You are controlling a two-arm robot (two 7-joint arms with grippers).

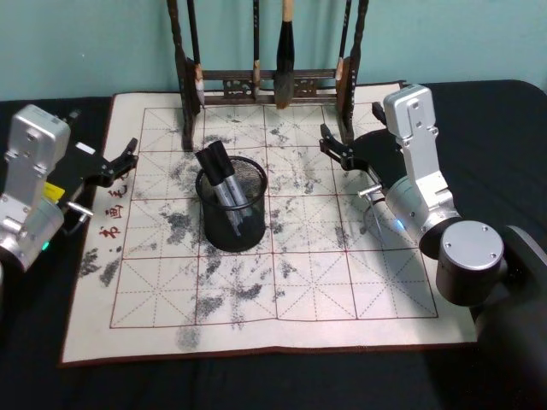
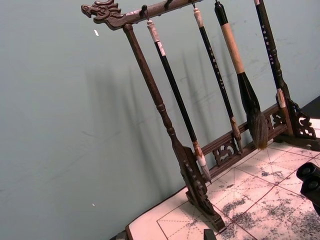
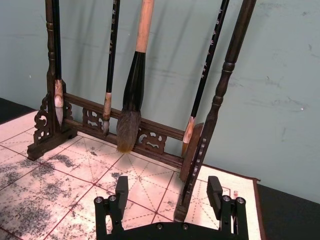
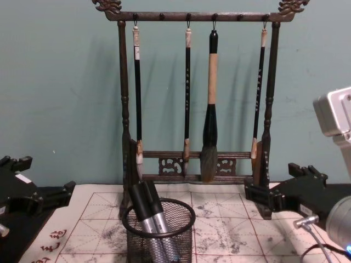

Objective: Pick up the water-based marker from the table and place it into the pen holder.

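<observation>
The pen holder (image 1: 232,224), a small black wire-mesh cup, stands on the white felt mat (image 1: 342,282) near its middle. It also appears low in the chest view as the pen holder (image 4: 159,233). Two water-based markers (image 1: 220,178) with black caps and silver barrels lean inside it toward the back left; their caps (image 4: 143,201) rise above the rim. My left gripper (image 1: 128,155) hovers open at the mat's left edge, empty. Near the rack's right foot, my right gripper (image 1: 334,147) is open and empty, its fingers (image 3: 121,189) wide apart.
A tall dark wooden brush rack (image 1: 265,85) hung with several calligraphy brushes stands along the mat's far edge, close ahead of both grippers. The dark tabletop (image 1: 256,384) surrounds the mat. A teal wall (image 4: 66,82) rises behind.
</observation>
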